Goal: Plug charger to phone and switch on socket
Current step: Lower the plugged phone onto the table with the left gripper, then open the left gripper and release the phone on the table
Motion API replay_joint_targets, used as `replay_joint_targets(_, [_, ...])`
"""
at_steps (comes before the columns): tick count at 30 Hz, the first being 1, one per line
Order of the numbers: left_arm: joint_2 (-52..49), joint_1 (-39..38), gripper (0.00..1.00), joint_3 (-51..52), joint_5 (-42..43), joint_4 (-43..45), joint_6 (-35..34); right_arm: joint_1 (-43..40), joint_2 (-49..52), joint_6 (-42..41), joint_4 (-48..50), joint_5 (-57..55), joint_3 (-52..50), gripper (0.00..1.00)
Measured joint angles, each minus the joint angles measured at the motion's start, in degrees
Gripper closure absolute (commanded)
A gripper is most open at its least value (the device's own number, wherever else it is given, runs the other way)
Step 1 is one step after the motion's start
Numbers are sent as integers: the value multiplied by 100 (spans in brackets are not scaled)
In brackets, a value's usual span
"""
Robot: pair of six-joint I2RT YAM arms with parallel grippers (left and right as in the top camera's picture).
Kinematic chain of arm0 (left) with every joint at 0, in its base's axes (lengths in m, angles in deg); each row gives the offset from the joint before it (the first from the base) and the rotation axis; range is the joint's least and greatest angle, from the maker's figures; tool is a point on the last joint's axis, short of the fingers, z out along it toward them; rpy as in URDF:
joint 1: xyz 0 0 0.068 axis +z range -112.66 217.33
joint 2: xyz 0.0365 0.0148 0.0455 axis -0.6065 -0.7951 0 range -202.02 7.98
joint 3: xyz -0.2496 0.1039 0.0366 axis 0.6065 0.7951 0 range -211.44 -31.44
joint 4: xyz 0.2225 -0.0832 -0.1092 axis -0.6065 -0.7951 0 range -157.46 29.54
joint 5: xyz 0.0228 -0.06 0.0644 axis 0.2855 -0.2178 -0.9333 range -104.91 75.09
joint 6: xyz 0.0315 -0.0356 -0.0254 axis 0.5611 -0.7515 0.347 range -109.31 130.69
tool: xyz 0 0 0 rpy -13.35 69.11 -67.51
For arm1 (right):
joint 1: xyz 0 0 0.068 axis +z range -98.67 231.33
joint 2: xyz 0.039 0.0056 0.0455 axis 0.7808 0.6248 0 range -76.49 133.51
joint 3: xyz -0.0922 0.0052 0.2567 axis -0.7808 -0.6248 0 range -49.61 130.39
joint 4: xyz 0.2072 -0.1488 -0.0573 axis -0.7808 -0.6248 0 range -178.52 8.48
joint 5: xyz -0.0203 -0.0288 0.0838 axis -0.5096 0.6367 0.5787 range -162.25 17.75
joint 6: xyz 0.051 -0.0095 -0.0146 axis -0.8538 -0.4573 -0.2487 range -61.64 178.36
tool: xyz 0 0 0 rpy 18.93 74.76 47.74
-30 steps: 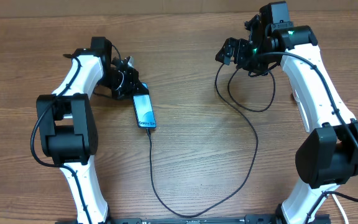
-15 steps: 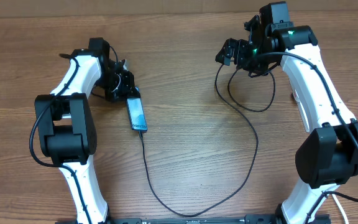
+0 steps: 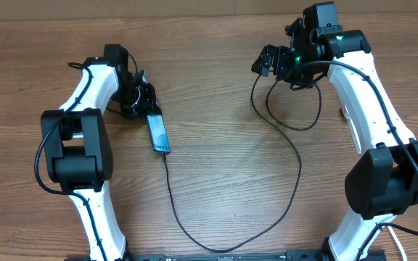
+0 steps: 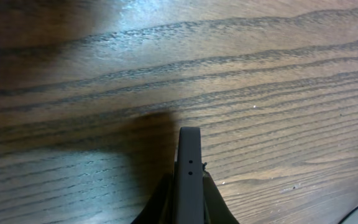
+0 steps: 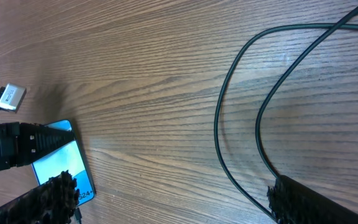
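Left gripper: jaws clamped on the phone, one finger on each face. Your wrist view has it edge-on, its end pointing away over bare wood.

Overhead: the phone's long axis runs from those jaws back toward the arm bases, slanting a little to the right. Screen lit. It looks narrow from above, so it is probably tilted. You cannot tell whether its free end rests on the table.

The charger meets the phone at that free end. The tip is too small to confirm it is seated. The cable runs toward the bases, curves round, then climbs the right half of the table to loops under the right gripper.

Right gripper: jaws wide apart and holding nothing. Its wrist view shows two cable strands on the wood below, between the fingers.

The socket shows only partly, under the right arm. The charger's far end is lost beneath the right arm.

Judgement: the plugging-in looks done and the switch is left. Your right arm is the free one. Watch the slack cable under it, which is the likeliest snag.
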Motion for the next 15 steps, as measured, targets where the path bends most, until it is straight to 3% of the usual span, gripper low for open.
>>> replay_joint_targets(15, [-223, -57, 94, -4, 315, -42, -136, 0, 0, 0, 20, 2, 0, 0])
